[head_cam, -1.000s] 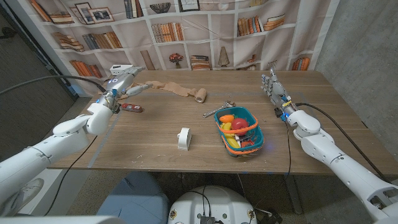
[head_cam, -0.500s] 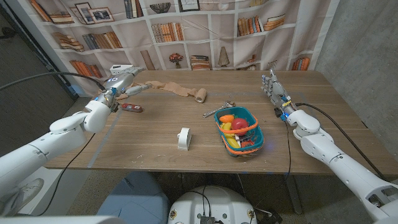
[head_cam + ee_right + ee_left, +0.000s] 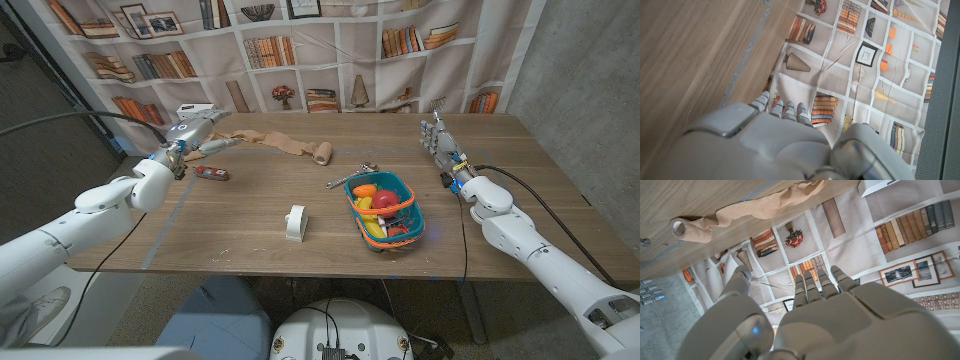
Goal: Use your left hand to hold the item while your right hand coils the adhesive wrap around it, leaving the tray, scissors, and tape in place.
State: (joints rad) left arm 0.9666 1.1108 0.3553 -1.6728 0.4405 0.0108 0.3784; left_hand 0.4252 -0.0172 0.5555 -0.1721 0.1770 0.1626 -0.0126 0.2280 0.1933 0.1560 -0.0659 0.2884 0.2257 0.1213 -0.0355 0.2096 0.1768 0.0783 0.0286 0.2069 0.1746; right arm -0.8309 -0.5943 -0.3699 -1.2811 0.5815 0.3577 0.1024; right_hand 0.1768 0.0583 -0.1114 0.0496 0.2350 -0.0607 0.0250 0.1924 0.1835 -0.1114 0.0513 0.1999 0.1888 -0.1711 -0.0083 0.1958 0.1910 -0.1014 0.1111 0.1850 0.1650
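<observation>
Wrap: tan strip along the far side of the tabletop, long way running sideways, rolled end toward the tray, loose end toward the left robot hand.
Left robot hand: near the loose end; fingers out, holding nothing.
Right robot hand: beyond the tray, well apart; fingers up, apart, holding nothing.
Hard to tell: small red thing near the left robot hand.
Scissors: just beside the tray.
Tape: near the tray.
</observation>
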